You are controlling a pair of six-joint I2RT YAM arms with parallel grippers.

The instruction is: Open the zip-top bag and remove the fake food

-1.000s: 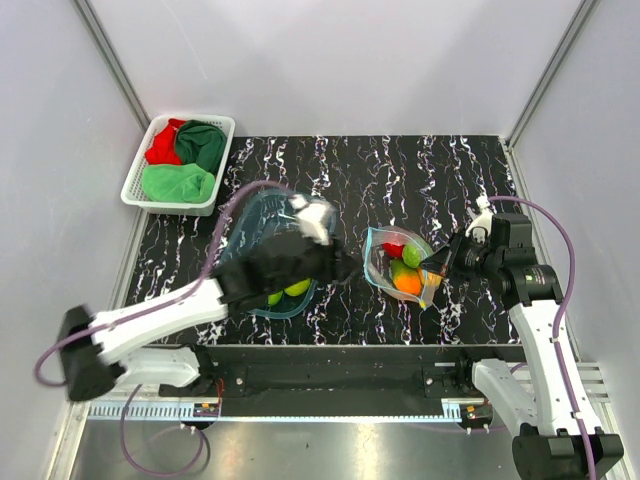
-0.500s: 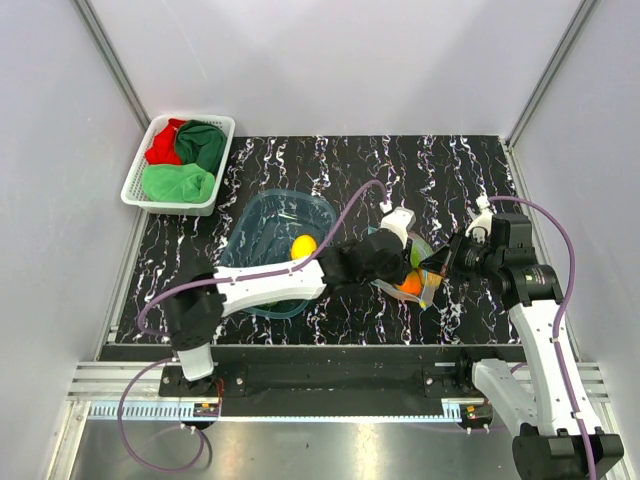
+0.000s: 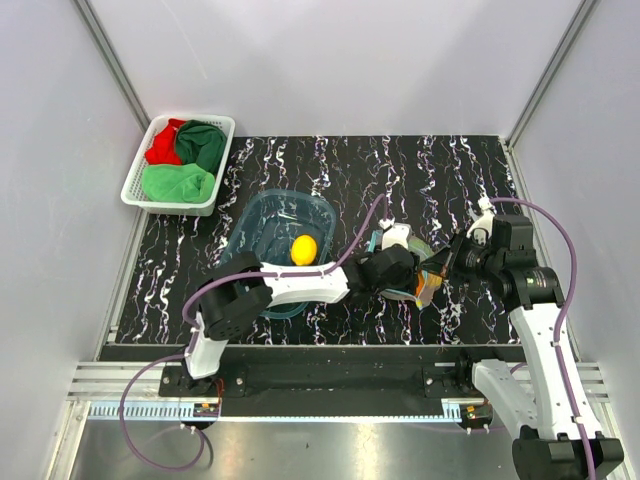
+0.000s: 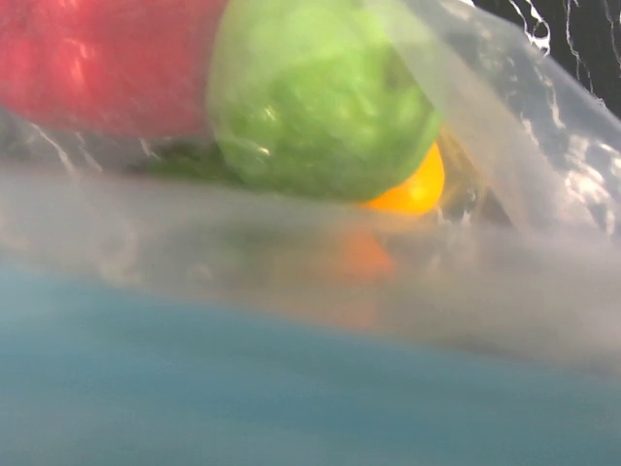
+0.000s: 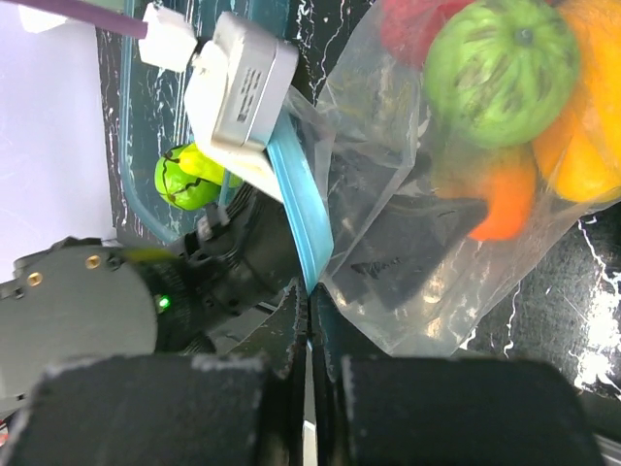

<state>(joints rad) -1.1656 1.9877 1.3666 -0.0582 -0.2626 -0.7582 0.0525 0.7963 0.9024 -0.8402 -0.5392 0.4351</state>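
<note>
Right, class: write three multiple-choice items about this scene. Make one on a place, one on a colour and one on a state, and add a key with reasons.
1. The folded cloths lie:
A. in the white basket
B. in the middle of the table
C. at the table's near-right corner

2. The zip strip of the zip-top bag is:
A. red
B. white
C. teal-blue

3. The right gripper is:
A. wide open
B. shut on the zip-top bag's edge
C. shut on a cloth

Key:
1 A: the top view shows the red and green cloths inside the basket at the far left.
2 C: the right wrist view shows a teal-blue band along the bag's mouth.
3 B: in the right wrist view the fingers meet with the bag's edge pinched between them.
</note>
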